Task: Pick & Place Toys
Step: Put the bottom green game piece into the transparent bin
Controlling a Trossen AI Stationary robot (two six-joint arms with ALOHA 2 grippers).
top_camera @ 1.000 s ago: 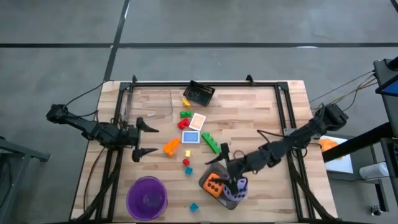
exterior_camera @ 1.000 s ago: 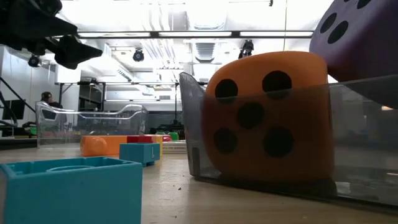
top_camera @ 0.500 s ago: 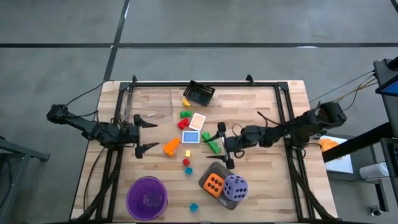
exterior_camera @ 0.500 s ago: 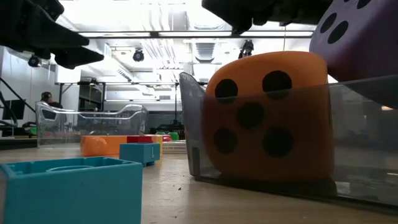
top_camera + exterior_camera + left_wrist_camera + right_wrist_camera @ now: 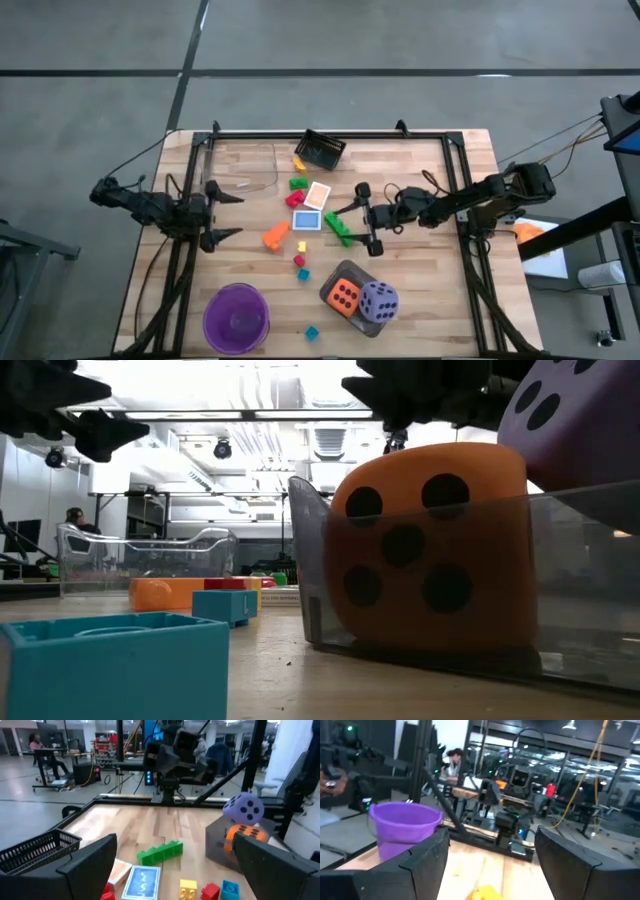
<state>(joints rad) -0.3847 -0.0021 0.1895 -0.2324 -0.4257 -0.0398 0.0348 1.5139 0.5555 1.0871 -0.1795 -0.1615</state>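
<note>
Wooden table (image 5: 420,300) carries the grey tray (image 5: 349,273) near its front edge, where the purple die (image 5: 379,299) and orange die (image 5: 343,296) already sit packed together. Small blocks (image 5: 298,192) and cards (image 5: 308,220) lie mid-table. Between them, the right gripper (image 5: 361,217) hovers, fingers apart and empty, just beside the green block (image 5: 338,229). Well apart at the table's side, the left gripper (image 5: 222,213) waits with fingers spread wide.

Purple die (image 5: 585,415) cut off by frame edge.
</note>
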